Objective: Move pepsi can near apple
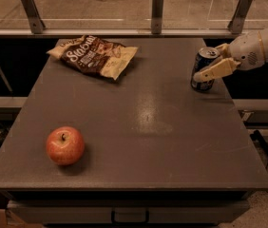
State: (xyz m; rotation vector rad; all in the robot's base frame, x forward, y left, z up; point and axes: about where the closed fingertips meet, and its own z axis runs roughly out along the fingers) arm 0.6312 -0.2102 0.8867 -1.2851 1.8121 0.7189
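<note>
The pepsi can stands upright near the table's far right edge. My gripper reaches in from the right and straddles the can. One cream finger crosses the can's front and the other sits behind its top right. The jaws look open around the can, which still rests on the table. The apple, red-orange with a dark stem, sits at the front left of the table, far from the can.
A brown and cream snack bag lies at the back left of the grey table. A metal rail with posts runs behind the table's far edge. The arm enters from the right.
</note>
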